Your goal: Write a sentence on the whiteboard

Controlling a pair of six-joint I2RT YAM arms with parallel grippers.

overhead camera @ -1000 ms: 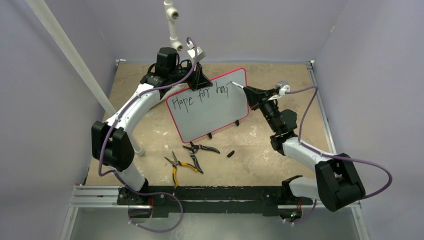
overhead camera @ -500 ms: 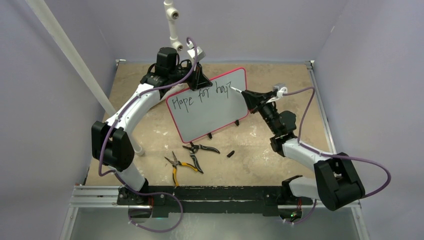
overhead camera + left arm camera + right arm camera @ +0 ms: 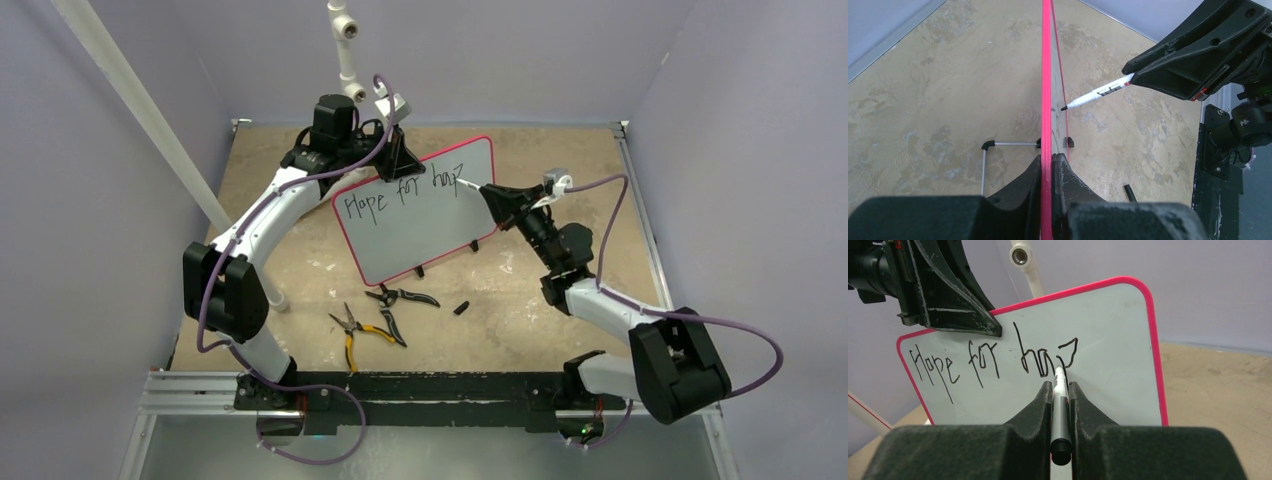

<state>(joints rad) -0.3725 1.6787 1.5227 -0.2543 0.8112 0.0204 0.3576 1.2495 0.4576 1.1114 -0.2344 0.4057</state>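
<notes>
The whiteboard [image 3: 425, 215] stands tilted on black feet, with a thin red-pink frame. It also shows edge-on in the left wrist view [image 3: 1046, 75] and face-on in the right wrist view [image 3: 1118, 335]. My left gripper [image 3: 398, 165] is shut on its top edge [image 3: 1047, 165]. The sentence [image 3: 395, 195] reads "Hope for hap" in black letters [image 3: 993, 360]. My right gripper [image 3: 490, 195] is shut on a white-and-grey marker [image 3: 1059, 405], whose tip [image 3: 1064, 107] touches the board at the last letter.
Two pliers, one black [image 3: 400, 298] and one yellow-handled [image 3: 355, 335], lie on the table in front of the board. A black marker cap [image 3: 461, 307] lies right of them. A white pipe [image 3: 345, 45] rises behind the board.
The right gripper has moved the marker down and left along the board, and the stroke of the last letter has grown. The left arm and board have not moved.
</notes>
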